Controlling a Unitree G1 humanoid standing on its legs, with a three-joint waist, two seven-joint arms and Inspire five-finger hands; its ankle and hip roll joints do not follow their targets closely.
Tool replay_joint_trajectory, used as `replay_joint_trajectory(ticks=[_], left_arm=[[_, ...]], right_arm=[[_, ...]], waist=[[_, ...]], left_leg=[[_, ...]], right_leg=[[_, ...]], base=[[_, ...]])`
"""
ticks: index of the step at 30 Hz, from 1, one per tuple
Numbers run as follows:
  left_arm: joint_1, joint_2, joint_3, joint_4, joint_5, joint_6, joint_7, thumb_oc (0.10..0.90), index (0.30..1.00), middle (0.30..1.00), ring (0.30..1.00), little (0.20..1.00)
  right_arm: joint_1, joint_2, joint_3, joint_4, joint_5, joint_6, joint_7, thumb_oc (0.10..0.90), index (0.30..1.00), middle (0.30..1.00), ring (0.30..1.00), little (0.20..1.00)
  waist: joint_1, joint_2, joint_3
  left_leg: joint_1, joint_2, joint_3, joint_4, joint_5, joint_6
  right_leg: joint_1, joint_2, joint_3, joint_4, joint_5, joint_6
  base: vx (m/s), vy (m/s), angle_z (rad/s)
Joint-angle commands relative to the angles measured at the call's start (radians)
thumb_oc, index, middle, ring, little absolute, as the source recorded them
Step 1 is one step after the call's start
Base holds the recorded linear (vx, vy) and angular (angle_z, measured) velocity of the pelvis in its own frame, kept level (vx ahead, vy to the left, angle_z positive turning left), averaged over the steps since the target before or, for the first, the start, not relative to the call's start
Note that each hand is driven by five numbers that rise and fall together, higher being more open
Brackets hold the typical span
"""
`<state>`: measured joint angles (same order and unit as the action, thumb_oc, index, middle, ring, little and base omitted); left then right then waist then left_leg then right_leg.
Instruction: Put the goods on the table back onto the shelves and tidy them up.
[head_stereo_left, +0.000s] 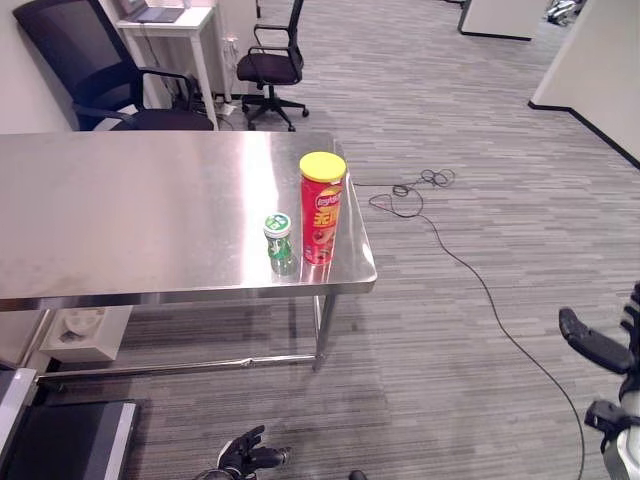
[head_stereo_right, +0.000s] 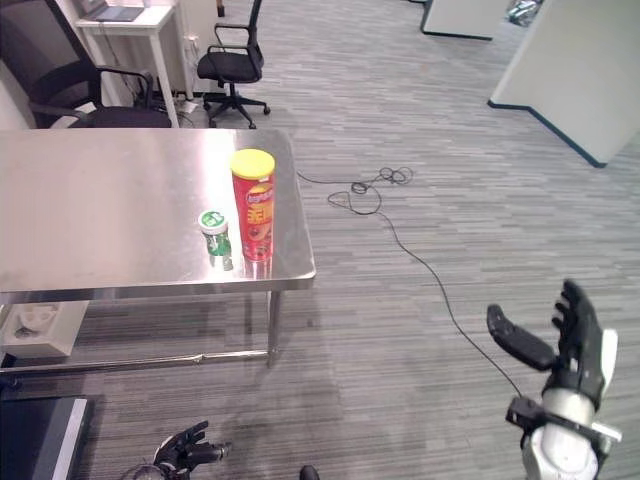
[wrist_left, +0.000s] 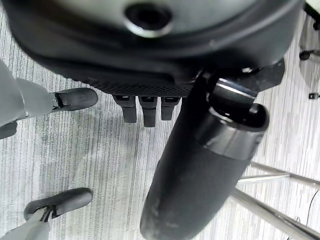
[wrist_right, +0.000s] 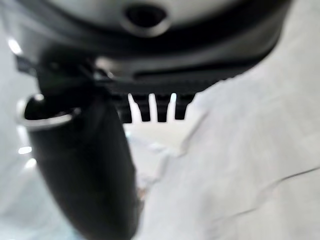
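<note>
A red chips can (head_stereo_left: 322, 210) with a yellow lid stands upright near the front right corner of the steel table (head_stereo_left: 120, 210). Just to its left stands a small green bottle (head_stereo_left: 279, 241) with a green and white cap, close to the can. My left hand (head_stereo_left: 247, 455) hangs low over the carpet in front of the table, fingers relaxed and holding nothing. My right hand (head_stereo_right: 570, 345) is raised at the lower right, well away from the table, with straight fingers and the thumb spread, and it is empty.
Two black office chairs (head_stereo_left: 268, 65) and a small white desk (head_stereo_left: 170, 30) stand behind the table. A thin cable (head_stereo_left: 420, 200) trails over the carpet to the table's right. A white box (head_stereo_left: 85, 332) lies under the table, and a dark tiered shelf stands at the lower left.
</note>
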<state>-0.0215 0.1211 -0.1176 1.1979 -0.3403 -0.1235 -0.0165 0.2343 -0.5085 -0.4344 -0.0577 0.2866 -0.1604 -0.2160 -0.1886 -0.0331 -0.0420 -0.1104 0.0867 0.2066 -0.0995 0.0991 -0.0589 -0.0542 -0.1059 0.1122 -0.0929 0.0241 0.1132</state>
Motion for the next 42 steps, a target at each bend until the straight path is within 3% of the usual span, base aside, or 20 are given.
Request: replay_joint_trajectory(ticks=[1, 5, 10, 26, 42], left_arm=[[-0.105, 0.035, -0.026, 0.035, 0.026, -0.025, -0.015, 0.8, 0.9, 0.9, 0.9, 0.9], [-0.101, 0.039, -0.048, 0.027, 0.03, -0.024, -0.018, 0.8, 0.9, 0.9, 0.9, 0.9], [-0.097, 0.038, -0.058, 0.024, 0.021, -0.024, -0.018, 0.8, 0.9, 0.9, 0.9, 0.9], [-0.091, 0.028, -0.087, 0.017, 0.006, -0.019, -0.023, 0.8, 0.9, 0.9, 0.9, 0.9], [-0.075, 0.027, -0.1, 0.004, -0.019, -0.02, -0.023, 0.8, 0.9, 0.9, 0.9, 0.9]], right_arm=[[-0.161, -0.115, -0.036, -0.033, 0.128, -0.158, 0.069, 0.8, 0.9, 0.9, 0.9, 0.9], [-0.231, -0.187, 0.058, -0.021, 0.172, -0.14, 0.11, 0.8, 0.9, 0.9, 0.9, 0.9], [-0.296, -0.219, 0.136, -0.008, 0.21, -0.132, 0.136, 0.8, 0.9, 0.9, 0.9, 0.9], [-0.447, -0.22, 0.314, -0.04, 0.352, -0.132, 0.198, 0.8, 0.9, 0.9, 0.9, 0.9], [-0.589, -0.221, 0.438, 0.086, 0.328, -0.102, 0.181, 0.8, 0.9, 0.9, 0.9, 0.9]], waist=[[0.062, -0.014, 0.031], [0.093, -0.018, 0.027], [0.112, -0.019, 0.026], [0.153, -0.029, 0.02], [0.185, -0.031, 0.015]], left_leg=[[0.105, -0.014, -0.003, 0.012, -0.126, 0.009], [0.11, -0.015, -0.017, 0.012, -0.124, 0.005], [0.118, -0.017, -0.028, 0.012, -0.123, 0.004], [0.137, -0.017, -0.052, 0.012, -0.126, 0.002], [0.146, -0.019, -0.069, 0.012, -0.128, 0.001]], right_leg=[[0.032, -0.027, 0.04, 0.006, 0.023, 0.044], [0.051, -0.032, 0.017, 0.006, 0.011, 0.043], [0.068, -0.038, 0.001, 0.006, 0.005, 0.043], [0.107, -0.048, -0.029, 0.006, -0.018, 0.037], [0.128, -0.053, -0.053, 0.006, -0.031, 0.034]], base=[[0.03, -0.027, 0.18], [0.02, -0.024, 0.21], [0.02, -0.011, 0.17], [0.01, -0.008, 0.03], [0.0, -0.004, 0.03]])
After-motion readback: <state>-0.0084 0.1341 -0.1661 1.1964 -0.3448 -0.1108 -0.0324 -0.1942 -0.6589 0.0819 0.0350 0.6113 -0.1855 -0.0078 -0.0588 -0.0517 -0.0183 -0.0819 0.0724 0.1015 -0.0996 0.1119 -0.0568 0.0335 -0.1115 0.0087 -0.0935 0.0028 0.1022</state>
